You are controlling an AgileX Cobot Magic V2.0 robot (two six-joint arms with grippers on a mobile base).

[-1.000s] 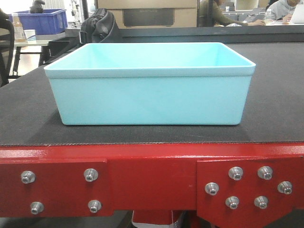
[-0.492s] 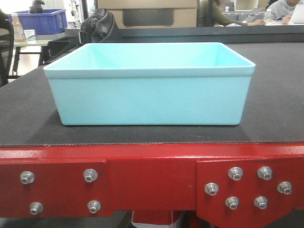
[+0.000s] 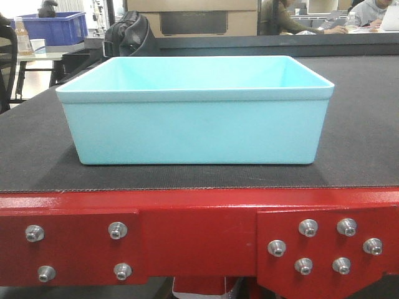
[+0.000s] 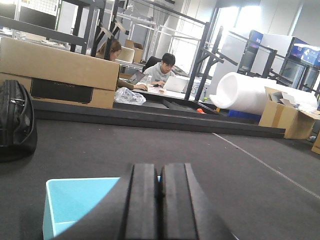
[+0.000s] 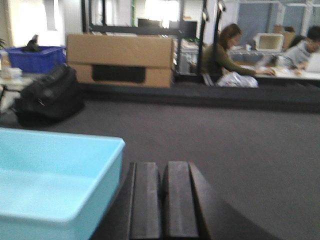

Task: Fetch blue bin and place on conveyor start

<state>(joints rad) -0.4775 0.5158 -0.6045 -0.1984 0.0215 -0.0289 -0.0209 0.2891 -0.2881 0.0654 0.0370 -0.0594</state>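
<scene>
From the front view, the blue bin (image 3: 196,112) sits flat and upright on the dark belt of the conveyor start (image 3: 199,233), its near wall close behind the red frame with the silver hex bolts, so I judge the placing as good as done; neither of my grippers shows here. The risk I see is a nudge on the way out: the bin is light-looking and near the belt's edge, and a stray brush could skew it or push it toward the lip. Behind it stand a black backpack (image 3: 129,32) and a dark blue crate (image 3: 51,26) on a far table, both well apart from the bin. In the left wrist view, my left gripper (image 4: 160,200) has its pads pressed together with nothing between them, and the bin's corner lies just below and to the left of it, so any sideways swing that way could clip the rim. A cardboard box (image 4: 59,64) and a white foam roll (image 4: 257,92) lie far back, out of the way. In the right wrist view, my right gripper (image 5: 164,197) is likewise closed on nothing, with the bin's rim just beside it on the left; I should draw straight back. Nothing blocks that path.
</scene>
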